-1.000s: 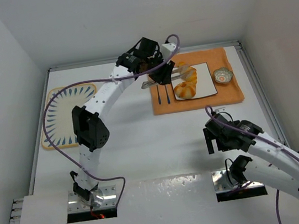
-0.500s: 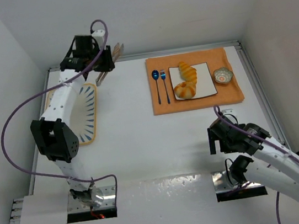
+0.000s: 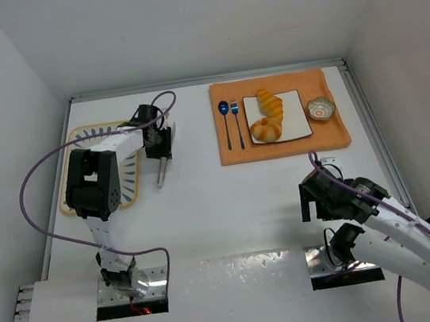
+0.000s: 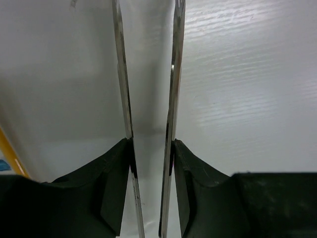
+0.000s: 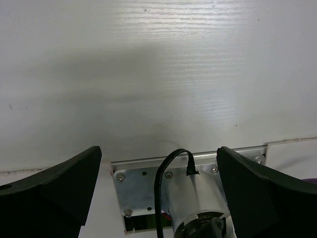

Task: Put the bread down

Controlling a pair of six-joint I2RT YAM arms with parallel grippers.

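Gripping metal tongs [image 3: 160, 171], the left gripper [image 3: 161, 154] hangs beside the striped plate [image 3: 129, 173]; the bread [image 3: 270, 105] sits on the white plate [image 3: 298, 113], seemingly placed. Next, likely lay the tongs down. The right gripper [image 5: 158, 148] gapes wide.

White table [image 3: 229, 207], plain white walls [image 3: 180, 30] on three sides, even light
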